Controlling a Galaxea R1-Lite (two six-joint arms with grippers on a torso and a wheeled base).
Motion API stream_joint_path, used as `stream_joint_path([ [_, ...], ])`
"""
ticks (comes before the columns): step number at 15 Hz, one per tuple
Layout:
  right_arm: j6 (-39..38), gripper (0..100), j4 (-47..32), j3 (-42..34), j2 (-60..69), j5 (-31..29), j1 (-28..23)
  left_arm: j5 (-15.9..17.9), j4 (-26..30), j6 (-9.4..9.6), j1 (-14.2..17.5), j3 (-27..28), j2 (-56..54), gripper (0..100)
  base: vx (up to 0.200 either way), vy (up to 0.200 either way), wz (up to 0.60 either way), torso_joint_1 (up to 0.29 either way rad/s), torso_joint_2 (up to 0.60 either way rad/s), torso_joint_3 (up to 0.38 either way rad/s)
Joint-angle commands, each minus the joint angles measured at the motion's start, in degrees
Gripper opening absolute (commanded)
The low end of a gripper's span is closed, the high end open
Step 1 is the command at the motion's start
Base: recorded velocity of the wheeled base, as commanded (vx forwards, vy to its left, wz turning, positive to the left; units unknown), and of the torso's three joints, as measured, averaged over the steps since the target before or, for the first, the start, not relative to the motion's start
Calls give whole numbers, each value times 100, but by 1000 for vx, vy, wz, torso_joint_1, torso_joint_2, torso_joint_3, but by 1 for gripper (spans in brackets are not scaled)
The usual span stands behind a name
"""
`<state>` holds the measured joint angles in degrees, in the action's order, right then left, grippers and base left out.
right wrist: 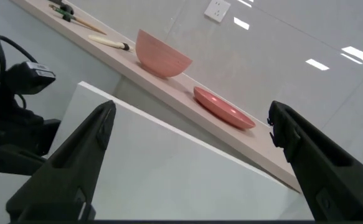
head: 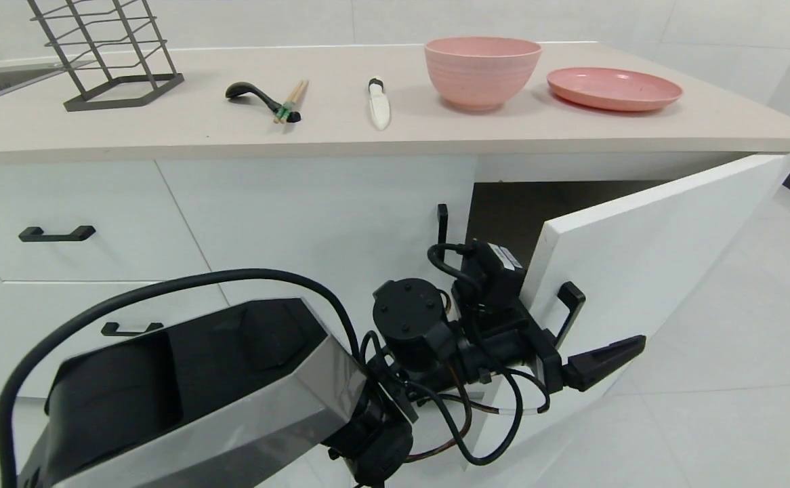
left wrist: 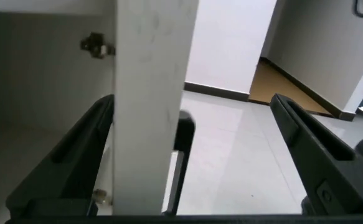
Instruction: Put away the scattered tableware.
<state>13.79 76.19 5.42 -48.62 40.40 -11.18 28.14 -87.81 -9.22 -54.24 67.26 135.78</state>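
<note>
From where I stand, the left gripper sits spread wide astride the edge of the white cabinet door, beside its black bar handle, presumably so it can swing the door open for storage. The right gripper hangs spread and empty. The pink ribbed bowl, flat pink plate, black spoon, wooden chopsticks and white knife lie on the beige countertop above.

We note a pale countertop carrying, from left to right: a dark wire rack; a black spoon whose handle end meets a pair of chopsticks; a white utensil with a black end; an upright pink bowl; and just beside it, a pink plate.
</note>
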Motion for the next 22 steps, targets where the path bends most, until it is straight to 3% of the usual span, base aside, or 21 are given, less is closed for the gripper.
stream_joint_path([
  [1,1,100,-8,-6,-25,3,2,34,-8,-1,-61,-2,-16,100,0,0,0,0,0,0],
  [13,-16,100,27,486,-87,-6,-25,25,-219,8,-1010,-2,265,100,0,0,0,0,0,0],
  [22,-8,100,54,925,-34,-6,-60,-10,-219,-19,-1564,1290,1214,100,0,0,0,0,0,0],
])
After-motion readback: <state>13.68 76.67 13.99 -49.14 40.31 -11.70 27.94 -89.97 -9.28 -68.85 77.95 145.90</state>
